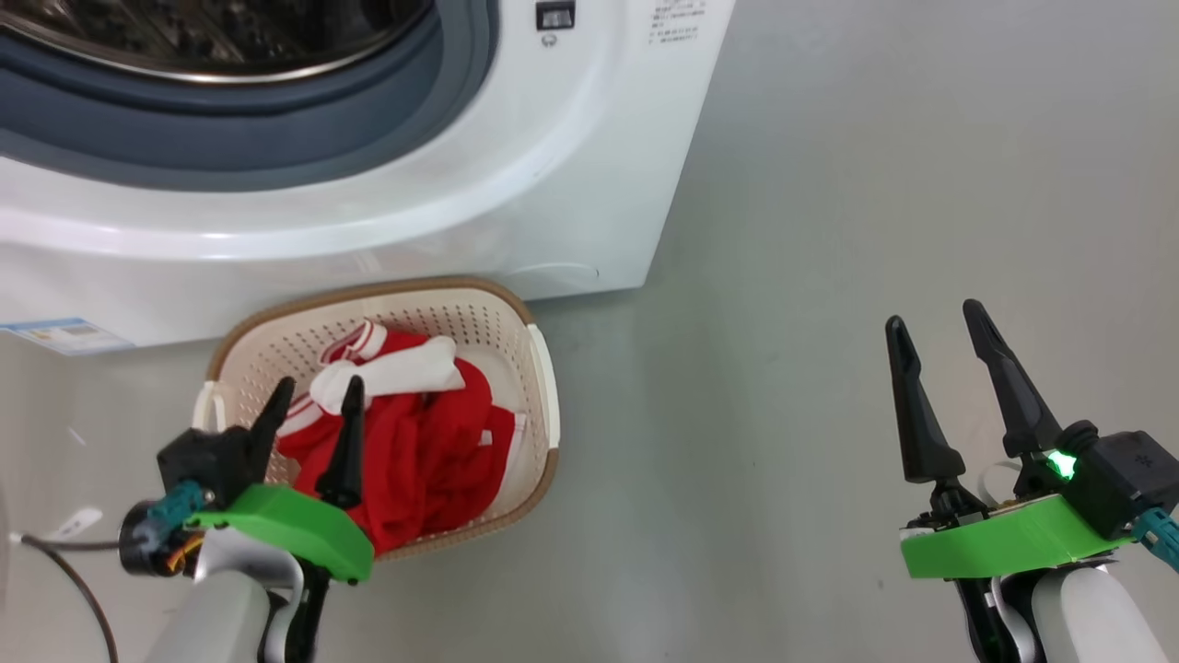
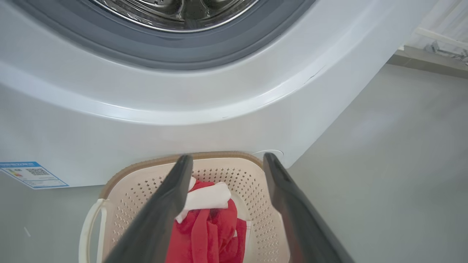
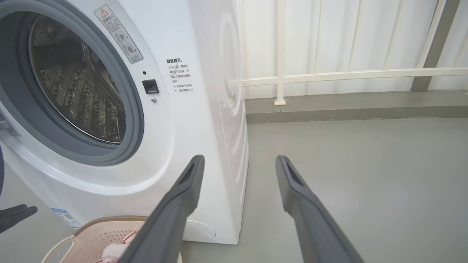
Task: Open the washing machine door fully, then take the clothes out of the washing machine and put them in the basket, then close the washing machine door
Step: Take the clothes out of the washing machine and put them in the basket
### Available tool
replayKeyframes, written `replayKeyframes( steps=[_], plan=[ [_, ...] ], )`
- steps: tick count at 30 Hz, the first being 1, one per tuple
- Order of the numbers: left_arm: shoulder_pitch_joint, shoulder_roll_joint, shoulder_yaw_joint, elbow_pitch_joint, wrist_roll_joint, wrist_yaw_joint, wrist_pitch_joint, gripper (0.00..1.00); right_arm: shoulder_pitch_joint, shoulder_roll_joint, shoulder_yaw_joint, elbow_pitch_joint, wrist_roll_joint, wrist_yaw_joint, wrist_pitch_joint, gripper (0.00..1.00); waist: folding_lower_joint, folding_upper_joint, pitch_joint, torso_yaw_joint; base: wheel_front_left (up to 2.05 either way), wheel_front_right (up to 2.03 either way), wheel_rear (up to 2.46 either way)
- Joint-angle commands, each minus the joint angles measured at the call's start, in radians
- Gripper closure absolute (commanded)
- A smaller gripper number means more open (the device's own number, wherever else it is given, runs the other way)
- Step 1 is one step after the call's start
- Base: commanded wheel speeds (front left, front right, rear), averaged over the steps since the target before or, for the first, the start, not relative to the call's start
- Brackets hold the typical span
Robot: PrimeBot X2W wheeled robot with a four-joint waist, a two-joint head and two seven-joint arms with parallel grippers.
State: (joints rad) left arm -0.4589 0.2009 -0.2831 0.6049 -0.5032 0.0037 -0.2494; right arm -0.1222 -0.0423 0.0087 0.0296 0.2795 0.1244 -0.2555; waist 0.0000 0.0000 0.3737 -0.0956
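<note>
The washing machine (image 1: 442,212) fills the upper left of the head view. Its round mouth stands uncovered, showing the grey rubber ring (image 1: 276,120) and the bare steel drum (image 3: 80,91). The washing machine door is out of view. On the floor in front stands the cream basket (image 1: 368,293), holding the red clothes (image 1: 424,451) with a white part on top. My left gripper (image 1: 318,391) hovers open over the basket's near left side; in its wrist view the gripper (image 2: 227,159) has nothing between its fingers, above the clothes (image 2: 212,226). My right gripper (image 1: 933,318) hangs open over bare floor to the right.
Grey floor (image 1: 829,230) stretches right of the machine. A white railing (image 3: 329,75) and a low kerb bound it behind. A black cable (image 1: 74,571) trails at the lower left. A blue sticker (image 1: 64,333) sits low on the machine's front.
</note>
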Motion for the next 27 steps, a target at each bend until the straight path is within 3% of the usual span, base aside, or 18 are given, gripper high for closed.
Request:
replayKeyframes(
  steps=[1, 13, 27],
  plan=[
    [0.033, 0.028, 0.048, -0.064, 0.015, 0.014, -0.012, 0.00, 0.022, -0.008, 0.013, -0.017, -0.011, 0.006, -0.006, 0.00, 0.0000, 0.0000, -0.036, 0.009, 0.00, 0.00, 0.00],
    [0.204, -0.011, 0.136, -0.352, 0.109, 0.053, -0.012, 0.00, 0.067, -0.008, -0.012, 0.013, -0.014, 0.006, -0.006, 0.00, 0.0000, 0.0000, -0.148, 0.024, 0.00, 0.00, 0.00],
    [0.348, -0.060, 0.200, -0.495, 0.164, 0.011, -0.012, 0.00, 0.128, -0.008, -0.033, 0.004, -0.052, 0.006, -0.006, 0.00, 0.0000, 0.0000, -0.241, 0.036, 0.00, 0.00, 0.00]
  ],
)
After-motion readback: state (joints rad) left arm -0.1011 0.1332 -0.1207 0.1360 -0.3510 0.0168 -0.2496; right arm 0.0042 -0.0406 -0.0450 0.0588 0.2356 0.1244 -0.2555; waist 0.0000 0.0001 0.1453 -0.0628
